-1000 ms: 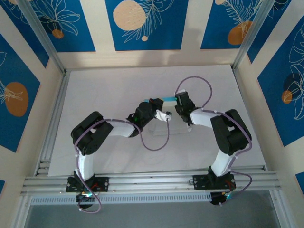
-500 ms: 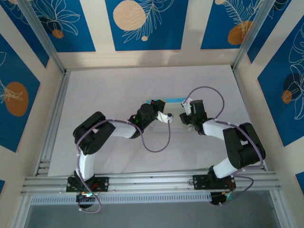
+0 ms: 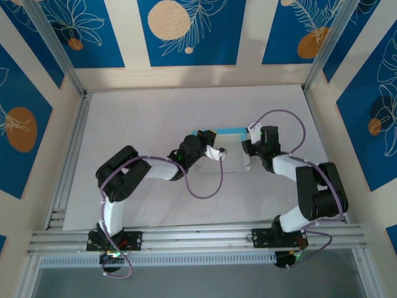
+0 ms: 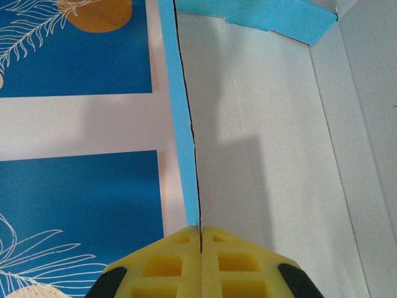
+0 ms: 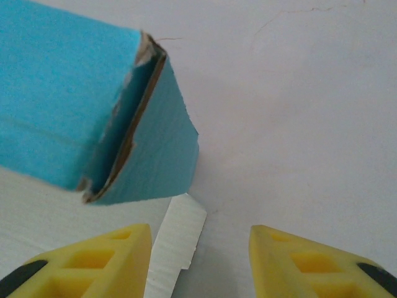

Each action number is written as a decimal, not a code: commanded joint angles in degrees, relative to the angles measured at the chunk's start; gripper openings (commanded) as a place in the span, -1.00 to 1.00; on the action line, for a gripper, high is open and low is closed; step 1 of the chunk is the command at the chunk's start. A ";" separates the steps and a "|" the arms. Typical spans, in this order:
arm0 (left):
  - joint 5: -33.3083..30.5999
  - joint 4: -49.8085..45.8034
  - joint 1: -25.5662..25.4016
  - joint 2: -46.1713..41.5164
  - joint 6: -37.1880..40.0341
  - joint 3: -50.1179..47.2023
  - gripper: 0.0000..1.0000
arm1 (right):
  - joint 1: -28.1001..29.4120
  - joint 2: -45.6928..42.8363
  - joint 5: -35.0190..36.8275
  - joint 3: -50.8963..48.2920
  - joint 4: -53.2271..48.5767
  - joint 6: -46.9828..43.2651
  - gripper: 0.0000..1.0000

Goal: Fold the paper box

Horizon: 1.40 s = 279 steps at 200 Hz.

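One paper box [image 3: 228,132] lies with its long axis left-right.

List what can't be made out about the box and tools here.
- Top view: box shape; the arms cover part of it, and its folds are too small.
- Left wrist: left tool, shut on a box wall, is cut off by the bottom edge; box by top and right.
- Right wrist: open right tool; box runs off the left edge, so its length is unknown.

the paper box [image 3: 229,132] lies partly hidden under the left arm [image 3: 186,153] in the top view.
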 commanded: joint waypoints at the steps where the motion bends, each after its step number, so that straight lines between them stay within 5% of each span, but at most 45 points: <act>1: 1.16 -6.06 0.02 1.53 -0.32 0.64 -1.00 | 0.72 1.68 -0.75 2.67 -0.38 -0.52 -0.11; 84: 1.60 -6.40 0.03 1.58 -0.69 0.41 -1.00 | 2.49 5.00 5.83 5.31 -1.53 0.01 -0.26; 148: 1.91 -7.28 0.04 0.74 -1.14 -0.07 -1.00 | 3.59 7.63 8.93 8.03 -2.29 3.04 -0.53; 204: 1.65 -8.61 0.04 0.09 -1.48 0.37 -1.00 | 4.86 8.36 9.96 8.45 -2.16 2.27 -0.99; 242: -0.17 -6.76 -0.02 -0.68 -3.18 0.73 -1.00 | 6.11 4.94 11.17 7.51 -4.71 2.04 -1.00; 279: -2.23 -4.58 -0.35 -5.18 -6.84 0.64 -0.11 | 6.86 -0.62 11.82 6.21 -9.71 4.95 -1.00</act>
